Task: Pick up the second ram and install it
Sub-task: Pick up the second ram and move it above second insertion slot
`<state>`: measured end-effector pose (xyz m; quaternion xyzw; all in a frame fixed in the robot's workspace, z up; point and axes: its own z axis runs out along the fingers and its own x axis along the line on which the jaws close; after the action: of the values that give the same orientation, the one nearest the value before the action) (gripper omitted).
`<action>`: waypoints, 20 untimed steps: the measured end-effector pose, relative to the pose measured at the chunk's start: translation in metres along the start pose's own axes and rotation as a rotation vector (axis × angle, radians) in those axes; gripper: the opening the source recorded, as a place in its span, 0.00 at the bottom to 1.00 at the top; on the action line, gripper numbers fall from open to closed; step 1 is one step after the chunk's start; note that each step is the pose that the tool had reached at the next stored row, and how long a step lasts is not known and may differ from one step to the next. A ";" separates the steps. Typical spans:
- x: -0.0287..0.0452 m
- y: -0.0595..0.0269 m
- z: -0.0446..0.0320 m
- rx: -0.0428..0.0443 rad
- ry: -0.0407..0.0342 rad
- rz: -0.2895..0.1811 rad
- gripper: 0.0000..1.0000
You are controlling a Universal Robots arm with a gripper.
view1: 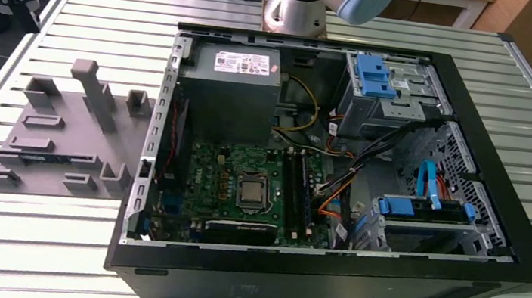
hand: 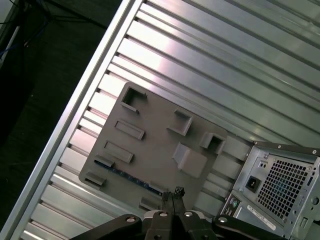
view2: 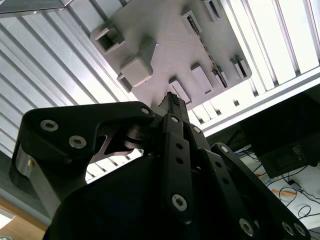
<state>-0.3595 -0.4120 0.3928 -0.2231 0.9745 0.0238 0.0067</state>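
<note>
Blue circuit board is seen along one edge of the grey holder tray point(hand: 160, 135). This is the second ram point(hand: 127, 176), stood on its long edge in a low slot of the tray. In the exterior view it is found at the tray's near end, towards the exterior view's left and well apart from the open computer case point(view1: 331, 279). Tray and case are both carried by the slatted metal counter point(hand: 225, 65).

The pincer point(hand: 173, 194) is held above the tray in both wrist views. Its tips are pressed together and nothing is pinched between them. It is poised near the stick's side of the tray, but no contact with the stick is made.

Inside the case the green motherboard point(view1: 207, 176) is laid bare. Its long black memory slots point(view1: 294, 187) are seen just beside the processor socket point(view1: 252, 191). Whether a first stick is already seated there cannot be told.

The work is judged to be at its very start. The stick is not yet grasped or lifted. Nothing of the carrying across to the case or the pressing into a slot is done. Only the approach to the tray is shown as accomplished.
</note>
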 end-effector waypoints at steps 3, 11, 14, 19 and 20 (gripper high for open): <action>0.0000 0.0000 0.0000 0.0000 0.0000 0.000 0.11; 0.0000 0.0000 0.0000 -0.0010 0.0020 -0.045 0.11; 0.0000 0.0000 0.0000 -0.0024 0.0045 -0.101 0.11; 0.0000 0.0000 0.0002 -0.0043 0.0079 -0.182 0.11; 0.0001 0.0000 0.0002 -0.0046 0.0086 -0.198 0.11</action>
<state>-0.3595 -0.4120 0.3926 -0.3186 0.9476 0.0243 0.0043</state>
